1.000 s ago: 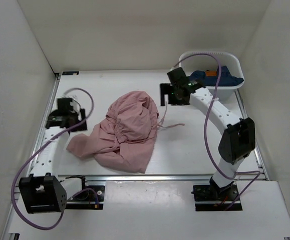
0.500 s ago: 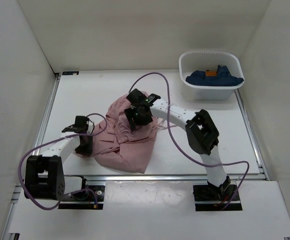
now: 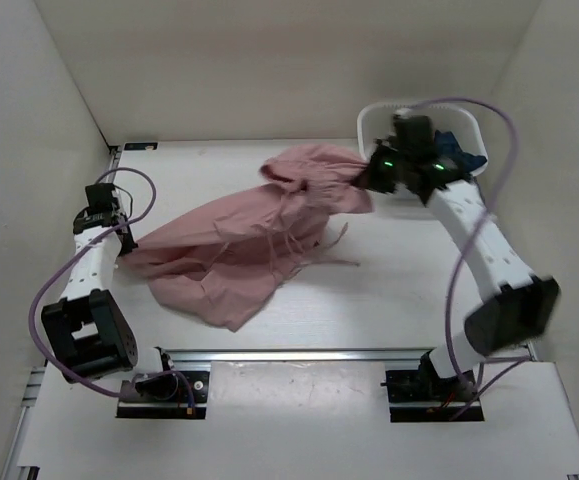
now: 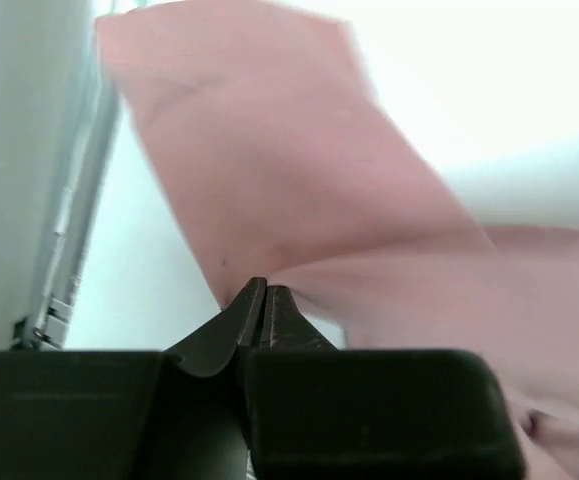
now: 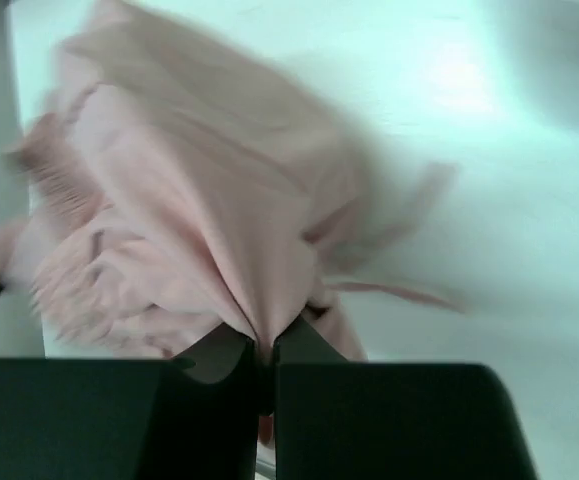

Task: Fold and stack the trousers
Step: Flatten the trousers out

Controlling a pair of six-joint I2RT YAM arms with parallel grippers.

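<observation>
The dusty-pink trousers (image 3: 259, 225) hang stretched between my two grippers, from the left wall up to the far right. My left gripper (image 3: 121, 240) is shut on one end of the fabric; in the left wrist view the trousers (image 4: 369, 230) run straight out of its closed tips (image 4: 262, 290). My right gripper (image 3: 369, 178) is shut on the gathered far end, raised off the table next to the basket. The right wrist view shows trousers cloth (image 5: 199, 230) bunched and pinched at the gripper (image 5: 266, 345). Thin drawstrings (image 3: 329, 242) dangle below the cloth.
A white basket (image 3: 384, 197) at the far right holds a dark blue garment (image 3: 459, 150); my right arm partly covers it. White walls close in the table on the left, far and right sides. A metal rail (image 3: 299, 353) runs along the near edge.
Both grippers came down onto the crumpled trousers, closed on them and pulled apart. The left went to the left wall, the right lifted toward the basket, stretching the cloth out.
</observation>
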